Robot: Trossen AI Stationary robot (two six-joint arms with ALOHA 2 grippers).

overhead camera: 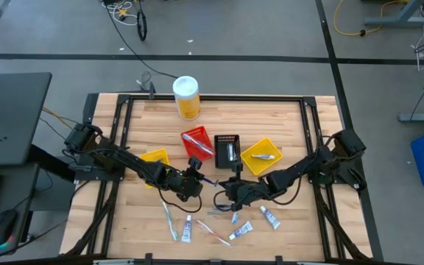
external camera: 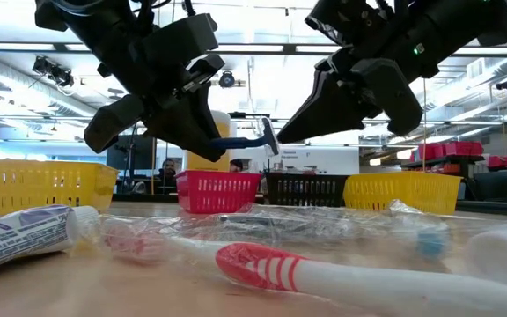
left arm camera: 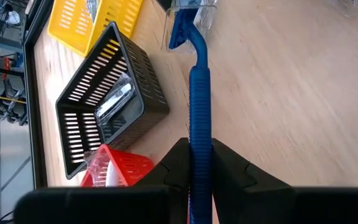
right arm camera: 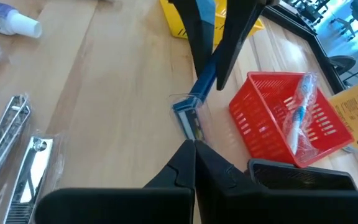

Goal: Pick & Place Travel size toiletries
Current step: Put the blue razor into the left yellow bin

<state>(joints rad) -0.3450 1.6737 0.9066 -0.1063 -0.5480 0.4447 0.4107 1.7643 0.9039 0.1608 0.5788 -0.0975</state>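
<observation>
Blue razor [left arm camera: 199, 124] beside black bin [left arm camera: 107, 118]

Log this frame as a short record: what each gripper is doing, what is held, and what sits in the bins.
left gripper: shut on blue razor, above the table
right gripper: shut, tips at the razor's head end
red bin: wrapped toothbrush inside
black bin: holds a wrapped item
loose on table: toothpaste tube, nail clippers
</observation>
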